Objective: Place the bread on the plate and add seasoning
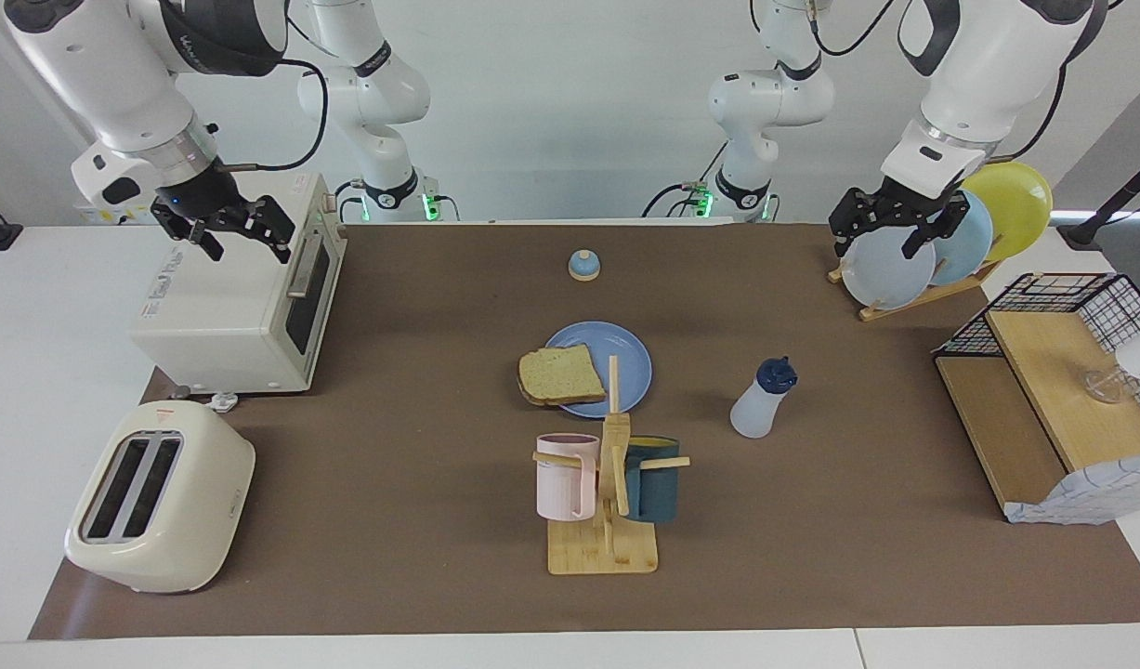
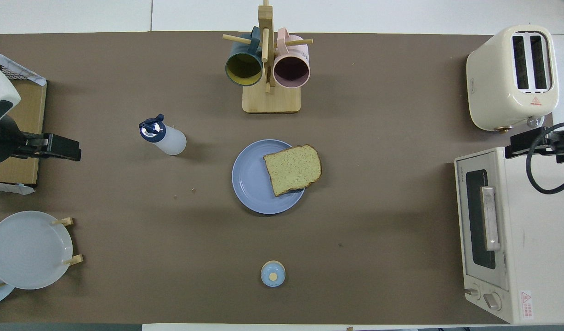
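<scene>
The bread [image 1: 560, 374] lies on the blue plate [image 1: 627, 358] at the table's middle, with one corner overhanging the rim toward the right arm's end; both also show in the overhead view, the bread [image 2: 293, 169] on the plate [image 2: 249, 177]. The seasoning [image 1: 763, 401] bottle with its navy cap stands upright on the mat, beside the plate toward the left arm's end, and also shows from overhead [image 2: 164, 137]. My left gripper [image 1: 881, 243] is open and empty, raised near the wire shelf. My right gripper [image 1: 246, 243] is open and empty, up over the toaster oven.
A white toaster oven [image 1: 235, 307] and a cream toaster [image 1: 161, 506] stand at the right arm's end. A wooden mug rack [image 1: 607, 483] with two mugs stands farther from the robots than the plate. A small bell [image 1: 583, 266] sits nearer. Upright plates [image 1: 941, 255] and a wire shelf [image 1: 1043, 372] stand at the left arm's end.
</scene>
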